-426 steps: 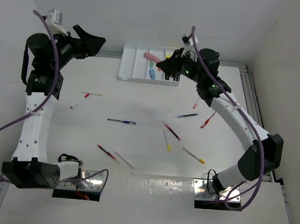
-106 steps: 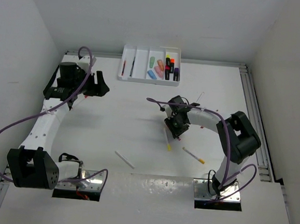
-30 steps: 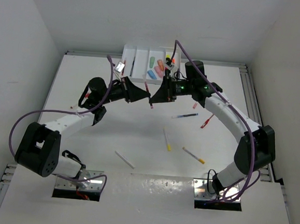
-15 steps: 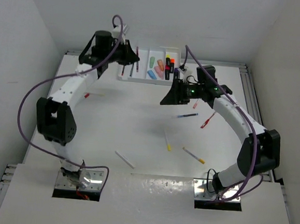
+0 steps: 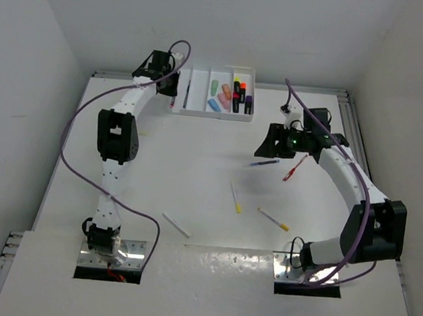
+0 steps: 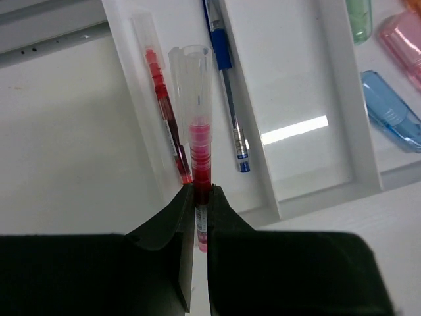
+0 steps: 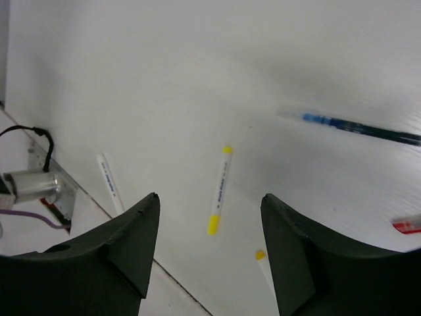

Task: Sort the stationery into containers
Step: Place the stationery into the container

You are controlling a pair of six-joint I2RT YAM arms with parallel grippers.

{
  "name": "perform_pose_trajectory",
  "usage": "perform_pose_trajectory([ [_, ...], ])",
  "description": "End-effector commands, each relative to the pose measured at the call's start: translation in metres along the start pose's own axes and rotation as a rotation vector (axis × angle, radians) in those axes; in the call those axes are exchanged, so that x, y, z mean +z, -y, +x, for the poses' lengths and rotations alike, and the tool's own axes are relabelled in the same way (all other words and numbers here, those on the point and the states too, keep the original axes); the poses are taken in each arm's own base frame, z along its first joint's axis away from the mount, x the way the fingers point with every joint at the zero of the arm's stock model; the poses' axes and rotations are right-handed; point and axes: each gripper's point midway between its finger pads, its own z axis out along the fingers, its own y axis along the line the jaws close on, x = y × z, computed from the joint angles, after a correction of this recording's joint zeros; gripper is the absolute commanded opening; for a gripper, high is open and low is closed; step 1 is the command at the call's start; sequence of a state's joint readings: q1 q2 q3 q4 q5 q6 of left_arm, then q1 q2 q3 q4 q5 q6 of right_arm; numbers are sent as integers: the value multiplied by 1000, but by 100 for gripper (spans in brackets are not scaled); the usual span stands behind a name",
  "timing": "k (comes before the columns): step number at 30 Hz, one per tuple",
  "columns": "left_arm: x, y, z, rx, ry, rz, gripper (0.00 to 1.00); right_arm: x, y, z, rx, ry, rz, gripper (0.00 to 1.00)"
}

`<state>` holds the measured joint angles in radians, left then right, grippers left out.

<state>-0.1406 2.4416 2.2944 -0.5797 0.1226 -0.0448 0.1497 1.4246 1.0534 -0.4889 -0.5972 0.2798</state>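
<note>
My left gripper (image 6: 199, 191) is shut on a red pen (image 6: 199, 155) with a clear cap, above the left end of the white tray (image 5: 209, 114). Below it, in the leftmost compartment, lie another red pen (image 6: 164, 112) and a blue pen (image 6: 229, 92). The compartment beside it (image 6: 296, 99) is bare, and highlighters (image 5: 231, 95) fill the right ones. My right gripper (image 5: 271, 143) hangs open above the table with nothing between its fingers. Under it lie a yellow-capped pen (image 7: 220, 187), a blue pen (image 5: 262, 163) and a red pen (image 5: 293, 168).
A second yellow-tipped pen (image 5: 272, 219) and a white pen (image 5: 175, 225) lie nearer the arm bases. The silver base plates (image 5: 298, 271) sit at the near edge. A metal rail (image 5: 356, 140) runs along the table's right side.
One second ago both grippers met on the red pen at mid-table. My right gripper opened and drew back right; my left carried the pen to the tray's left end.
</note>
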Motion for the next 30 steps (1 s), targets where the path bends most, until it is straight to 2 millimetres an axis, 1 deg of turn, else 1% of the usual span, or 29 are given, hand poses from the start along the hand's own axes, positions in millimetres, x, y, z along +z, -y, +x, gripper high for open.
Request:
perform_pose_trajectory([
  [1,-6,-6,-43,89,131,-20,7,-10,17,-4,-23,37,61,62],
  [2,-1,-7,-41,92,134,-19,8,-11,20,-4,-18,42,70,62],
  [3,8,-7,-37,88,134,-23,9,-11,25,0,-6,40,80,62],
  [5,18,-5,-30,93,121,-6,9,-12,33,2,11,43,93,61],
  [7,23,0,-24,103,112,-6,10,-12,44,6,13,38,129,61],
  [8,27,-2,-21,99,104,-11,10,-12,48,7,12,36,147,61],
  [10,29,0,-18,96,98,1,14,-14,63,8,18,40,214,61],
  [11,30,1,-16,92,94,3,22,-14,69,9,23,38,242,61],
  [12,29,1,-17,87,98,2,30,-16,81,10,41,35,293,61],
  [13,29,2,-16,86,98,5,39,-16,87,11,56,33,318,60],
  [14,29,0,-17,84,100,0,51,-16,95,14,76,23,347,60],
  [15,29,0,-18,84,103,-3,57,-18,104,15,99,26,394,59],
  [16,27,-1,-20,85,108,-11,69,-18,109,17,108,26,412,58],
  [18,23,-11,-27,70,135,-41,72,-17,119,23,136,22,445,57],
  [19,15,-13,-37,71,156,-47,73,-16,123,23,135,33,458,57],
  [20,10,-14,-46,38,184,-47,73,-14,128,28,135,31,474,54],
  [21,4,-16,-52,32,200,-48,73,-13,132,29,135,31,494,53],
  [22,-14,-19,-70,22,243,-50,73,-15,140,28,134,38,538,51],
  [23,-24,-17,-80,23,271,-32,73,-15,142,27,128,36,554,48],
  [24,-28,-18,-78,16,266,-26,73,-15,148,29,132,29,581,47],
  [25,-58,-12,-102,21,331,-9,73,-16,151,26,130,36,596,46],
  [26,-70,-10,-107,23,347,-3,73,-15,152,26,120,35,599,45],
  [27,-70,-7,-93,23,317,10,73,-13,151,25,108,35,598,46],
  [28,-100,-2,-109,33,365,17,73,-9,150,22,101,36,594,45],
  [29,-100,3,-91,27,327,40,73,-4,145,22,82,30,582,46],
  [30,-126,7,-99,32,357,53,73,0,142,22,73,20,576,46],
])
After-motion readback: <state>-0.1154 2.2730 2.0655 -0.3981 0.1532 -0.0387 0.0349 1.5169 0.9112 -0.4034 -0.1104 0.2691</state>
